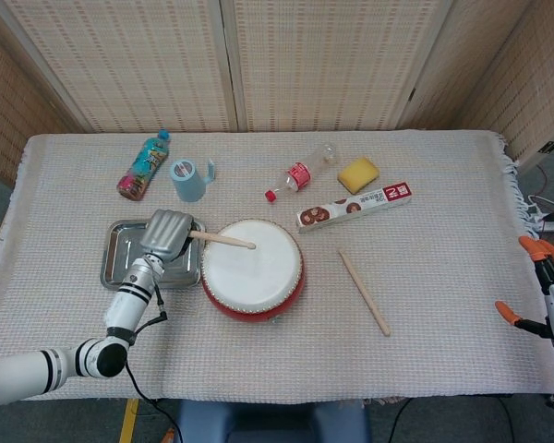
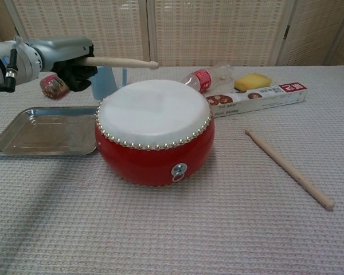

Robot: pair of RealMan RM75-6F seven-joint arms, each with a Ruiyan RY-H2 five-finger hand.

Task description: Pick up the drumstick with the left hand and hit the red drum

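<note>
Head view. Left hand [image 1: 165, 234] closed around one end of the drumstick [image 1: 223, 240], tip out to its right over the middle of the red drum's white skin. Judged risk: grip at the very end of the stick, so a hard downstroke could twist it loose or land the tip on the studded rim instead of the skin. Metal tray [image 1: 120, 256] directly beneath the hand (a low swing could clip its edge). Right hand [image 1: 552, 286] far off at the opposite table edge, fingers apart, nothing held. Counted: one drum, two sticks (second stick [image 1: 364, 293] lying beyond the drum, away from the hand), one tray, two bottles, one blue cup [image 1: 188, 179], one sponge [image 1: 358, 173], one long box [image 1: 354, 206].

Chest view. Left hand [image 2: 66, 59] gripped on the drumstick [image 2: 117, 62], held roughly level and clear above the red drum [image 2: 155, 132]; no contact seen. Spare stick [image 2: 289, 168] flat on the cloth. Right hand not visible here.
</note>
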